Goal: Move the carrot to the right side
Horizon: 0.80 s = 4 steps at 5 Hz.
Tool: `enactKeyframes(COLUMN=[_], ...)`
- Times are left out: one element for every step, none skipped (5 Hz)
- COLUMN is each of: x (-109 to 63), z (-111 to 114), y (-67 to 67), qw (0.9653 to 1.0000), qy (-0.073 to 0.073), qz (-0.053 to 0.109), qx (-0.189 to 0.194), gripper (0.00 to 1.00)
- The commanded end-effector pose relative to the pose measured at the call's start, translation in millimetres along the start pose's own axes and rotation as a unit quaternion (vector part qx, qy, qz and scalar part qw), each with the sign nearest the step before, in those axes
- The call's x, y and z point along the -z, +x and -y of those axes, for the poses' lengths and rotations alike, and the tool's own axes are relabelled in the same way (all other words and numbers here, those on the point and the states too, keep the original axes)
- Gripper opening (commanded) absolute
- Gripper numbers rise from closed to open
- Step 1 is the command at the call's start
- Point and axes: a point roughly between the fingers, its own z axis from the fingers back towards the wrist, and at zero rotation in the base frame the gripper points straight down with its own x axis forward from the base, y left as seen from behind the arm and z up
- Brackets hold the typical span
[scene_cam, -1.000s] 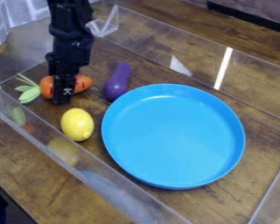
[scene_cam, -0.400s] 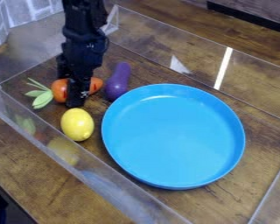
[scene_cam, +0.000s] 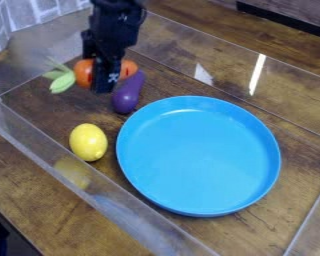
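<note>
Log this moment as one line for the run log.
claw: shut on carrot | carrot: lifted off table, above eggplant | lemon: on table, left of blue plate | plate: empty

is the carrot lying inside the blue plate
No, the carrot is held by the fingers, left of the blue plate.

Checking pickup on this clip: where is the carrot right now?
In the camera view, the carrot sits upper left, clamped in the gripper and lifted off the table, just above-left of the purple eggplant and well left of the blue plate.
</note>
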Motion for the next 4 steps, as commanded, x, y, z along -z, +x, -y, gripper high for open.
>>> enactKeyframes(x=[-38.8, -42.0, -53.5, -64.1], z=[2.7, 9.2, 16.3, 26.4], y=[3.8, 2.2, -5.3, -12.9], qw=[0.9985, 0.9978, 0.9975, 0.9971], qy=[0.029, 0.027, 0.025, 0.021], qz=[0.045, 0.055, 0.061, 0.067], qx=[0.011, 0.027, 0.025, 0.029], gripper=[0.00, 0.00, 0.00, 0.00])
